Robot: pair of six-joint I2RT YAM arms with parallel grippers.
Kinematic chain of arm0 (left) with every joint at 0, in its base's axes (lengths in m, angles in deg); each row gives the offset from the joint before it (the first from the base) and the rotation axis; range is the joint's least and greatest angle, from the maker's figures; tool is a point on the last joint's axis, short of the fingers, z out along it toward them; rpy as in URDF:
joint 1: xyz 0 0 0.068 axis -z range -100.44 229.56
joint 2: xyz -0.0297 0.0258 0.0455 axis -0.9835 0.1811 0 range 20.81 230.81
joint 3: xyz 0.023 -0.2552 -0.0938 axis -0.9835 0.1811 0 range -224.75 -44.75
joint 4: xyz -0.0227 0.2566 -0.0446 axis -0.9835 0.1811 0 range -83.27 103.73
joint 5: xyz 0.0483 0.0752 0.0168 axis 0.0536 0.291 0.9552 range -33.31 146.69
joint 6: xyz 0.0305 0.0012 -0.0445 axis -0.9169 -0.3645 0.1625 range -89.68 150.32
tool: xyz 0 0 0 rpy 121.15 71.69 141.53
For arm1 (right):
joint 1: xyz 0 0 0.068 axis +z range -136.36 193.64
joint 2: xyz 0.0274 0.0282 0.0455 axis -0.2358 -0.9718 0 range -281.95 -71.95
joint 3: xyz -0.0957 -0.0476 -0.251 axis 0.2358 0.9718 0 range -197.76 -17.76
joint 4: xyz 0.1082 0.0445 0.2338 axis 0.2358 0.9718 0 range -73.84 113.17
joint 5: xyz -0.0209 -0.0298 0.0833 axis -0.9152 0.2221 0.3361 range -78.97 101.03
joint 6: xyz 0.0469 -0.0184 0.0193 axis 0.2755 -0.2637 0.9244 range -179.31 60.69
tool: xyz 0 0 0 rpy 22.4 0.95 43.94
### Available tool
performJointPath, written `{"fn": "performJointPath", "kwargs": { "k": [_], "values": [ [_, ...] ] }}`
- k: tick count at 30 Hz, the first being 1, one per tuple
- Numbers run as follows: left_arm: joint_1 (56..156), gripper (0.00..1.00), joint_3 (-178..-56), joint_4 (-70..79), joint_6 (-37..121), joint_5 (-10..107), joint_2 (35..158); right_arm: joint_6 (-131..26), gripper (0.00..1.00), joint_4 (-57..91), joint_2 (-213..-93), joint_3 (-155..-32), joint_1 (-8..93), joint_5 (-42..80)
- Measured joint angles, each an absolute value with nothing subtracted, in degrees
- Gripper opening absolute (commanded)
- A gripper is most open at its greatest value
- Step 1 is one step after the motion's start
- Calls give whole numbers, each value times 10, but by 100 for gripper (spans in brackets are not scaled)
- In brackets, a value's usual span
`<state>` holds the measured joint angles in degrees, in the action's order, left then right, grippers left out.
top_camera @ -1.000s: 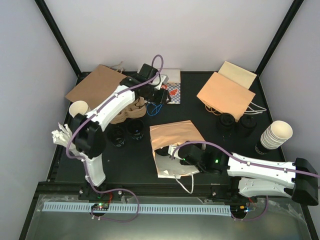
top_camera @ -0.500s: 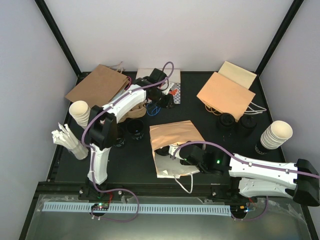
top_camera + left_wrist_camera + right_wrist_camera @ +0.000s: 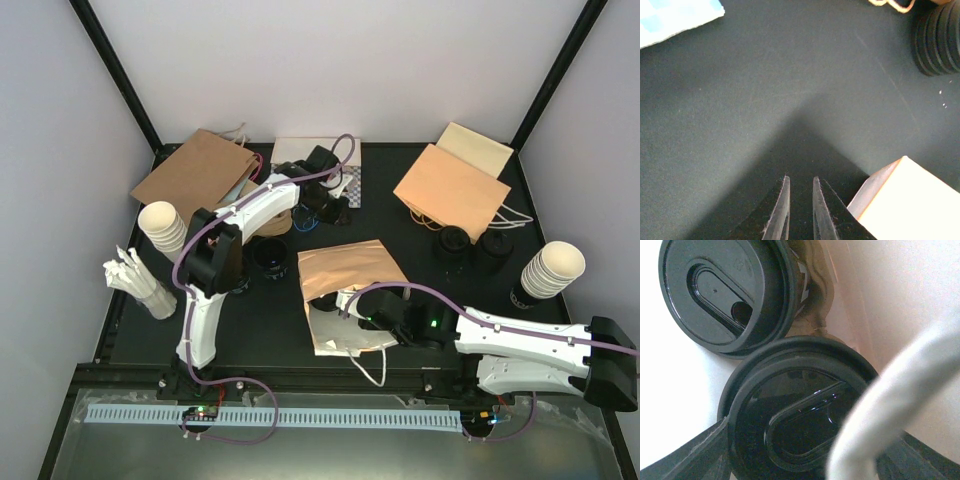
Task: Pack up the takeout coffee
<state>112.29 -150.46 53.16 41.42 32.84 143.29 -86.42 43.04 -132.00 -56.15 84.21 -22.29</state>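
Black matte table (image 3: 250, 325), white-walled booth, seen from its near edge.

1. Brown paper bag with white cord handles (image 3: 350, 268): lies on its side at the table's centre. Its mouth faces the near edge and its long axis runs near to far.
2. Short round takeout coffee cup with black lid, deeper in the bag (image 3: 725, 295): stands free on the bag's pale inner wall.
3. Second black-lidded cup, nearer the bag's mouth (image 3: 800, 425): touches the first. The right gripper (image 3: 365, 312) flanks it on both sides and looks clamped on it. A white handle cord (image 3: 880, 410) crosses in front and hides one finger's contact.
4. Two stacks of black lids on the table right of the bag: one (image 3: 452, 243) and its neighbour (image 3: 492, 246), just beside each other.
5. Another lidded cup left of the bag (image 3: 270, 255): sits beside the left arm's elbow.
6. Left gripper (image 3: 800, 179): fingers drawn nearly together and holding nothing. It hangs over bare table at the far centre, well apart from every cup.

Judgement: the held cup is already inside the mouth and needs only setting down beside its neighbour. The right-hand pair lies to the far right of the right gripper, nearer that arm. The left cup lies nearward of the left gripper.
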Motion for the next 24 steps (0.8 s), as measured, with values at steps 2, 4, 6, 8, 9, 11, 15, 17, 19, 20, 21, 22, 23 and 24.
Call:
{"fn": "performJointPath", "kwargs": {
  "k": [2, 4, 6, 8, 9, 11, 15, 17, 19, 20, 21, 22, 23, 24],
  "values": [
    [1123, 15, -1492, 528, 414, 328, 1433, -864, 52, 430, -1320, -561, 842, -223],
    [1123, 14, -1479, 527, 415, 328, 1433, -864, 52, 427, -1320, -560, 842, -223],
    [1123, 14, -1473, 527, 415, 326, 1434, -864, 52, 424, -1320, -558, 842, -224],
    [1123, 14, -1473, 522, 415, 324, 1435, -864, 52, 422, -1320, -556, 842, -225],
    [1123, 14, -1473, 520, 415, 324, 1435, -864, 51, 422, -1320, -556, 842, -225],
    [1123, 14, -1473, 517, 415, 324, 1435, -864, 51, 421, -1320, -555, 842, -225],
    [1123, 14, -1474, 513, 415, 324, 1442, -864, 51, 417, -1320, -553, 842, -228],
    [1123, 13, -1474, 510, 416, 322, 1448, -864, 51, 414, -1319, -549, 841, -229],
    [1123, 13, -1474, 508, 417, 317, 1456, -864, 51, 410, -1318, -547, 838, -229],
    [1123, 13, -1474, 508, 418, 314, 1460, -864, 51, 409, -1318, -546, 837, -229],
    [1123, 13, -1474, 508, 418, 310, 1463, -864, 51, 408, -1318, -546, 836, -229],
    [1123, 13, -1474, 508, 418, 307, 1465, -864, 51, 407, -1318, -546, 835, -229],
    [1123, 13, -1474, 508, 418, 302, 1467, -864, 51, 406, -1318, -546, 835, -229],
    [1123, 13, -1474, 507, 418, 298, 1468, -864, 51, 405, -1318, -546, 834, -230]
  ]
}}
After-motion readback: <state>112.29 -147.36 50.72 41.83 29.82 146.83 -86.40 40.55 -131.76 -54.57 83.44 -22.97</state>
